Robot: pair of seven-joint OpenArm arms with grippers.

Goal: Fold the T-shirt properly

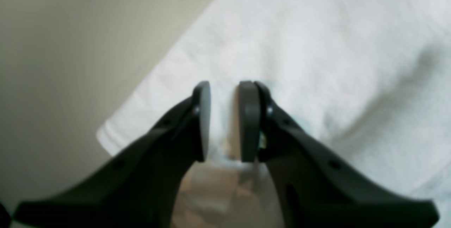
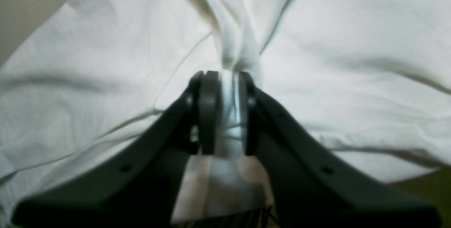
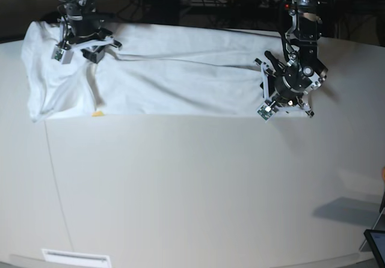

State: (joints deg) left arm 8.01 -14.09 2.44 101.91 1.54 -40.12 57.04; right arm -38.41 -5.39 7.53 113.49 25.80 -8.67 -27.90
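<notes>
The white T-shirt point(image 3: 180, 76) lies as a long band across the far side of the table, plain side up. My left gripper point(image 1: 225, 87) hangs over its right end point(image 3: 287, 97), near a hemmed corner point(image 1: 109, 138). Its jaws stand a little apart, with flat cloth showing in the gap. At the shirt's left end, my right gripper point(image 2: 225, 76) is raised above the table. A bunched ridge of cloth point(image 2: 234, 27) runs up into its slightly parted jaws, and wrinkles fan out from there.
The pale table point(image 3: 192, 184) stretches wide in front of the shirt. A small orange speck point(image 3: 97, 113) shows at the shirt's front edge. A dark screen corner point(image 3: 376, 244) sits at the bottom right. Cables and dark gear line the back edge.
</notes>
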